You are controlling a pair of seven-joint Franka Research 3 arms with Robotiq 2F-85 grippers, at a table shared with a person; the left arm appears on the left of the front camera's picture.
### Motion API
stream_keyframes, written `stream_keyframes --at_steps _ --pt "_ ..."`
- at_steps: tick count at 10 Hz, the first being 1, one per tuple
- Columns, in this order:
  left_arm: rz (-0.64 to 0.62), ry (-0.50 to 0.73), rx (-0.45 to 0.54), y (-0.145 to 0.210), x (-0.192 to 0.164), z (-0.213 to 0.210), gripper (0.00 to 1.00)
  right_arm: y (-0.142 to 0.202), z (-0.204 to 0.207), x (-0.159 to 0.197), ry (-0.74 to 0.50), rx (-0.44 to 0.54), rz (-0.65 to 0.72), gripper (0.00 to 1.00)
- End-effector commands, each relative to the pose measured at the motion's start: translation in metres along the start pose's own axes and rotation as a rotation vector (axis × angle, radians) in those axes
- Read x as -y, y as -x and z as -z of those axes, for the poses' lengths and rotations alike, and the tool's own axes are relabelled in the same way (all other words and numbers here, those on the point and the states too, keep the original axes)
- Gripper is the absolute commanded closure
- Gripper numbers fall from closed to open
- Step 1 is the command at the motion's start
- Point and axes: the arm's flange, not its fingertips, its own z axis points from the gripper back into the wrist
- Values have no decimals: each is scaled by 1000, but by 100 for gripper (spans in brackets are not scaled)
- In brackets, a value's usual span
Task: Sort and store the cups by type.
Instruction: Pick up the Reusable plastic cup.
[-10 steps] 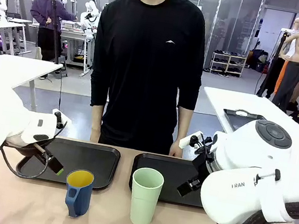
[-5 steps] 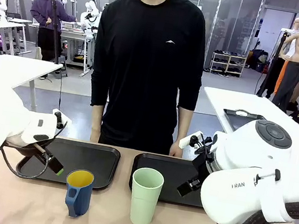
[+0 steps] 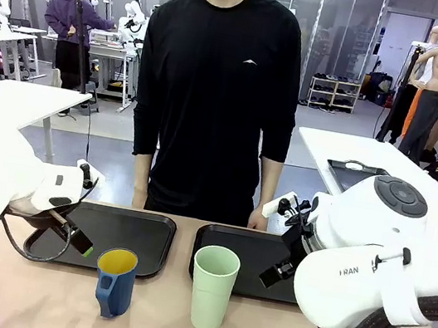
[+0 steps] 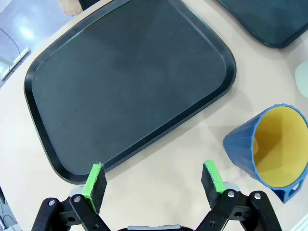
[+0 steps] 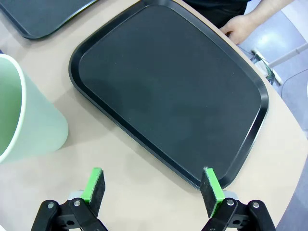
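Two cups stand side by side near the table's front edge: a dark blue handled mug point(image 3: 115, 283) with a yellow inside, and to its right a taller pale mint tumbler point(image 3: 212, 288). My left gripper point(image 3: 81, 244) hovers open just left of the mug, over the near edge of the left black tray point(image 3: 149, 232). In the left wrist view the gripper point(image 4: 155, 179) holds nothing, and the mug point(image 4: 272, 144) sits to its right. My right gripper point(image 3: 272, 276) hangs open right of the tumbler. In the right wrist view that gripper point(image 5: 154, 185) is empty, with the tumbler point(image 5: 24, 120) at the left.
The right black tray point(image 3: 255, 250) lies beside the left one; both point(image 4: 130, 82) point(image 5: 168, 91) are bare. A person in black stands at the far edge, hands point(image 3: 258, 219) resting by the trays, one hand point(image 5: 238, 26) showing past the right tray.
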Motion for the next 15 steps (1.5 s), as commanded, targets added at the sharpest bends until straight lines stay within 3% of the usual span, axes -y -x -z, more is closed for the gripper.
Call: stream_keyframes --at_steps 1,11,13,15 --pt "-1 0 0 0 0 0 0 0 0 0 -1 0 3 0" --pt "0 0 0 0 0 0 0 0 0 0 0 0 0 0" --pt "-43 -55 19 -11 0 -15 0 -15 -23 -8 64 -27 39 0" --pt "-102 -101 71 -28 4 -55 0 -35 -71 -12 117 11 99 0"
